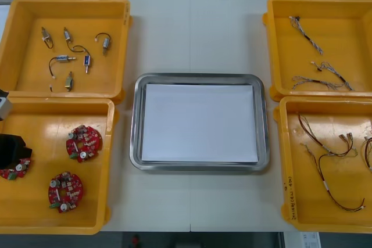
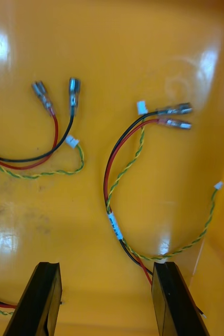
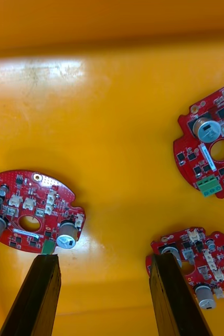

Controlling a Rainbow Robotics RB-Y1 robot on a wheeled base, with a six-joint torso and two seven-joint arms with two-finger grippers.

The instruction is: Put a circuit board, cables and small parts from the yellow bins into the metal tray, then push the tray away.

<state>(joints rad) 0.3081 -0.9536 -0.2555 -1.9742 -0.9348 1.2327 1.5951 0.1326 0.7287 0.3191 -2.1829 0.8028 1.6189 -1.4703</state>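
Seen from above, a metal tray [image 1: 135, 121] with a white inside and nothing in it yet sits on a light table between yellow bins. The left gripper [image 1: 11, 150] is low in the near-left bin [image 1: 40, 126], among round red circuit boards.

From its wrist, the fingers [image 3: 38, 294] stand wide apart and grip nothing. One is just beside a board [image 3: 33, 215], and the other is at the edge of a second board [image 3: 195, 260]. A third board [image 3: 211, 142] lies farther off. It is hard to tell which board the gripper is after. Closing here could catch two edges at once, nip a silver component, or skid a flat board across the bin floor.

The right gripper [image 2: 107, 302], also wide open and empty, hangs over a red, black and yellow-green cable [image 2: 113, 223] in its bin [image 2: 143, 52]. The cable runs under one finger rather than midway between them, so a grasp may clip only a strand and let the loop slip. Another cable [image 2: 43, 160] lies close by and could snag and ride along.
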